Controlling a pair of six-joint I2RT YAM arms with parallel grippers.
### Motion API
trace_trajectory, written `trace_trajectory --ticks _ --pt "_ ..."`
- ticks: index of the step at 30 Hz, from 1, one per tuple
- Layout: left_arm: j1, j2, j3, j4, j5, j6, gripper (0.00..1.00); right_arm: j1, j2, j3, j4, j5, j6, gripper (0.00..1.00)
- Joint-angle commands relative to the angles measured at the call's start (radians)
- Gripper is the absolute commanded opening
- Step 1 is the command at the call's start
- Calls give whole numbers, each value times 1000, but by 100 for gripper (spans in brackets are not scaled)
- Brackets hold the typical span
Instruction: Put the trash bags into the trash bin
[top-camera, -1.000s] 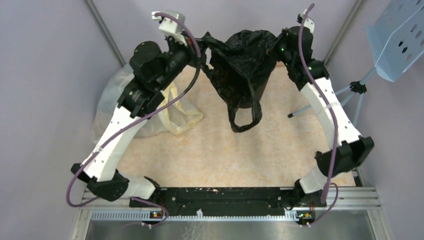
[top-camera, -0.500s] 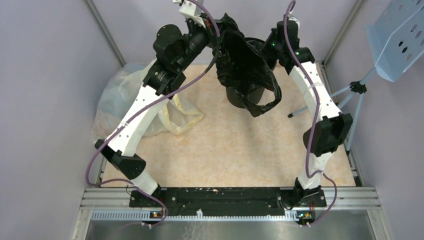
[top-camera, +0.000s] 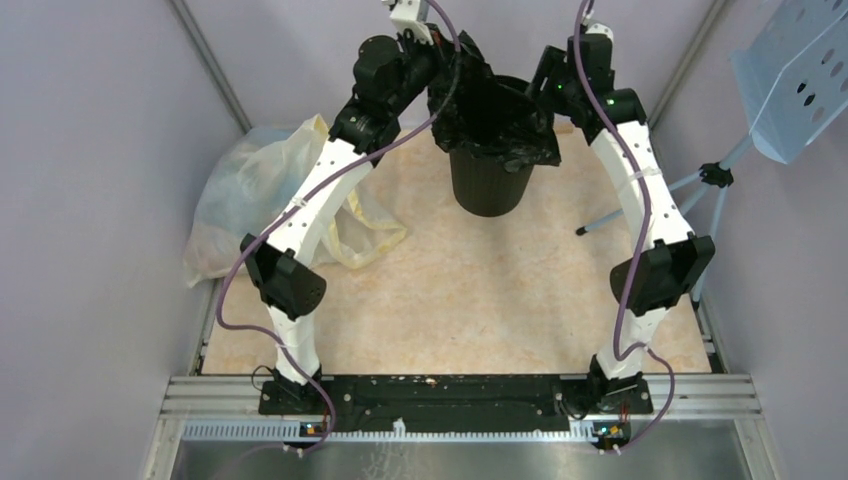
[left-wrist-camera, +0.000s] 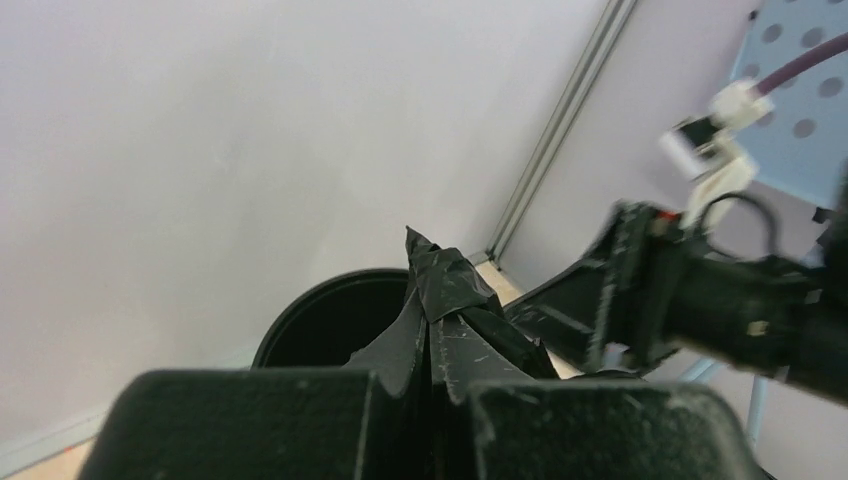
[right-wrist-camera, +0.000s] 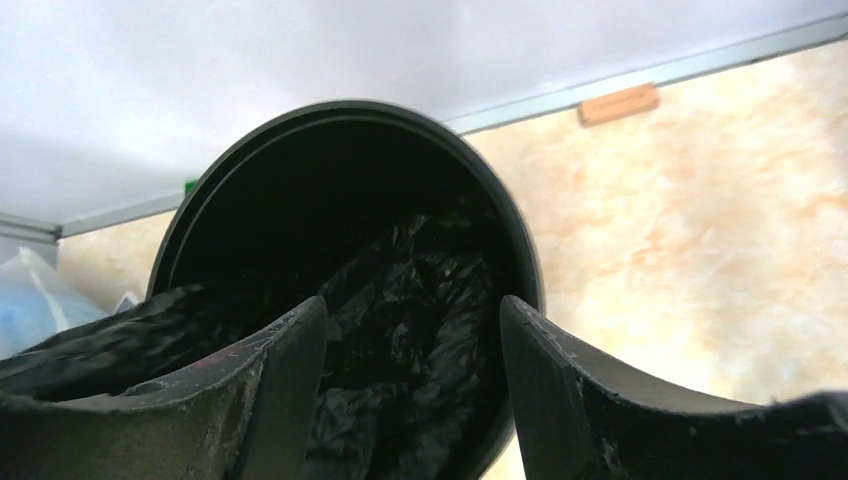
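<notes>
Across the bench (top-camera: 470, 300), your left arm (top-camera: 300, 220) and right arm (top-camera: 640, 190) have shifted at the far end within the last second. They brought the trash bag (right-wrist-camera: 400, 290), which had hung stretched between them in front of the trash bin (top-camera: 488, 190), onto the bin's mouth. Some of the crinkly black plastic now lies inside the ribbed bin, with a flap draped over the rim. Your right tool (right-wrist-camera: 412, 305) has just let go: its jaws stand apart above the opening with nothing pinched. Your left tool (left-wrist-camera: 430, 385) stays closed on a fold of the bag above the rim. The bag looks only partly in; its mouth still has to be spread around the rim.
</notes>
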Motion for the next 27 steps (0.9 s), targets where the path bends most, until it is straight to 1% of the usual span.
trace_trajectory --ticks 1,6,11,14,19,20,21,22,23,25,27 --pt "19 41 42 40 40 -50 0 -28 -43 66 -68 82 -86 64" --pt "30 62 31 52 50 -61 0 -56 -7 40 -83 67 -78 62" --pt "64 87 43 46 95 -98 0 -60 53 56 -102 20 -64 58" --pt "70 78 39 31 106 -97 0 -60 80 66 -122 1 -58 55" --pt "71 35 -14 27 138 -91 0 -60 102 66 -162 -5 -42 50" --pt "72 28 -25 22 146 -91 0 -60 103 65 -171 -10 -41 47" --pt "70 19 -35 13 155 -92 0 -60 104 66 -179 -17 -38 41" --pt "71 13 -44 7 168 -94 0 -59 101 68 -188 -29 -38 31" --pt "72 0 -55 -1 185 -97 0 -60 94 71 -199 -40 -38 17" --pt "71 -28 -83 -9 213 -103 0 -60 77 70 -219 -64 -37 1" --pt "70 -66 -118 -13 234 -108 0 -58 56 73 -252 -92 -39 0"
